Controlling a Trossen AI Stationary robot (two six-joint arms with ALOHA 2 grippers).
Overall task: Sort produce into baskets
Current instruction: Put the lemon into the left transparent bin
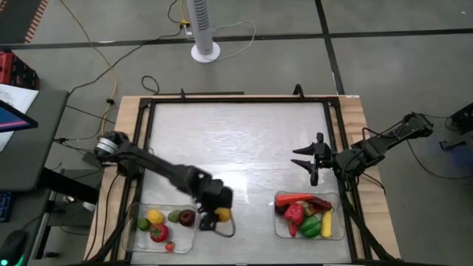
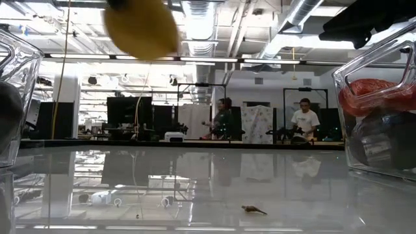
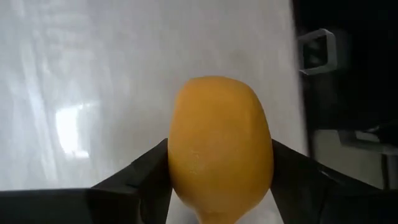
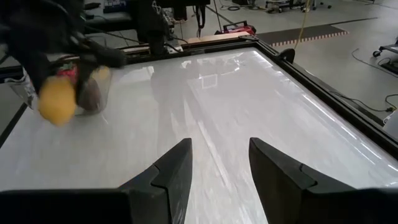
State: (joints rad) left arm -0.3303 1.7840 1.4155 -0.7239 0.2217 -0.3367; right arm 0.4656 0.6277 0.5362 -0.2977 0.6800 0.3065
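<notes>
My left gripper (image 1: 219, 210) is shut on a yellow-orange lemon-like fruit (image 3: 221, 149), just right of the left clear basket (image 1: 140, 238) near the table's front edge. The fruit also shows high in the low view (image 2: 140, 26) and in the right wrist view (image 4: 57, 99). The left basket holds a yellow piece (image 1: 154, 217), a red piece (image 1: 158, 233), a dark piece (image 1: 187, 217) and others. The right clear basket (image 1: 341, 235) holds red, green and yellow peppers and an orange carrot (image 1: 294, 198). My right gripper (image 1: 310, 162) is open and empty over the table, beyond the right basket. My left gripper pinches the yellow-orange fruit by its two opposite sides (image 3: 177, 168) between its two fingers (image 3: 140, 177). The fingers come slanting down from the far left. The fruit is lifted clear of the table, with its rounded end past the fingertips.
Bare white table (image 1: 236, 140) lies between and beyond the baskets, inside a black frame (image 1: 334, 125). A small brown scrap (image 2: 253, 209) lies on the table near the front. People and desks show in the room behind.
</notes>
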